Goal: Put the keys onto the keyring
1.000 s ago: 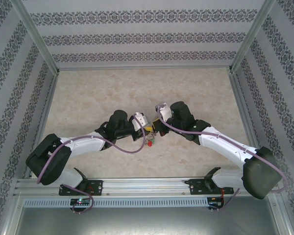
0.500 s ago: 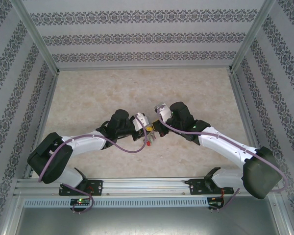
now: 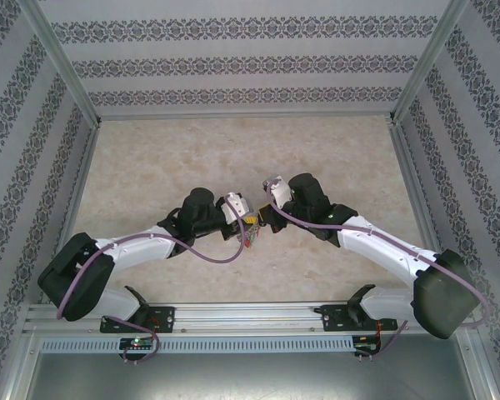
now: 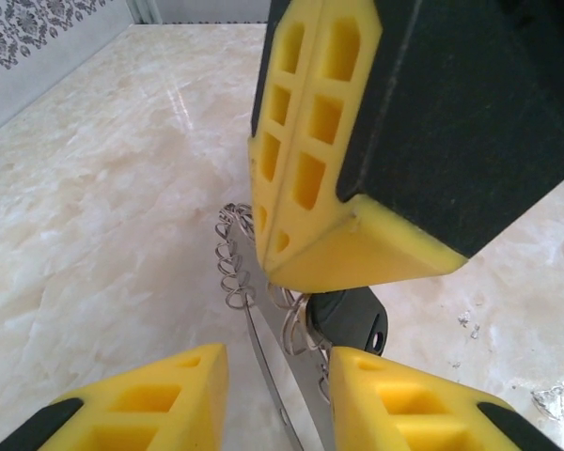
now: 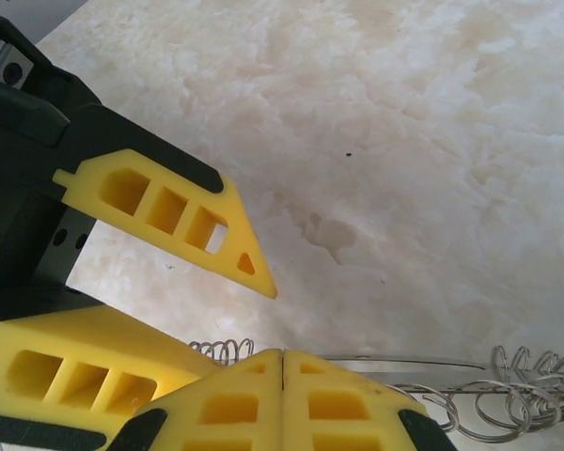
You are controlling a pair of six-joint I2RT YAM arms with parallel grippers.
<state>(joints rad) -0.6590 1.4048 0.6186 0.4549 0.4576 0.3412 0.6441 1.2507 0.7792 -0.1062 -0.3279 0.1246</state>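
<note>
The keyring (image 4: 284, 374), a thin silvery band with wire coils (image 4: 233, 271) along it, runs between my left gripper's (image 4: 277, 362) fingers (image 4: 122, 399), which stand apart without pinching it. A black-headed key (image 4: 352, 318) hangs on the ring just past my left gripper's right finger (image 4: 423, 399). My right gripper (image 5: 282, 355) is shut on the keyring (image 5: 409, 360), its joined yellow tips (image 4: 305, 169) sitting on the band from above. In the top view both grippers (image 3: 248, 227) (image 3: 263, 218) meet at mid-table, with a speck of the red key (image 3: 248, 242) below them.
The marble tabletop (image 3: 233, 150) lies open behind the grippers. Patterned walls (image 3: 250, 62) and aluminium posts close three sides. The arm bases sit on the rail (image 3: 250, 315) at the near edge. A few bits of debris (image 4: 470, 321) lie to the right of the black key.
My left arm's elbow and upper link have swung left and lower, and its gripper has edged slightly left. The right arm has not moved.
</note>
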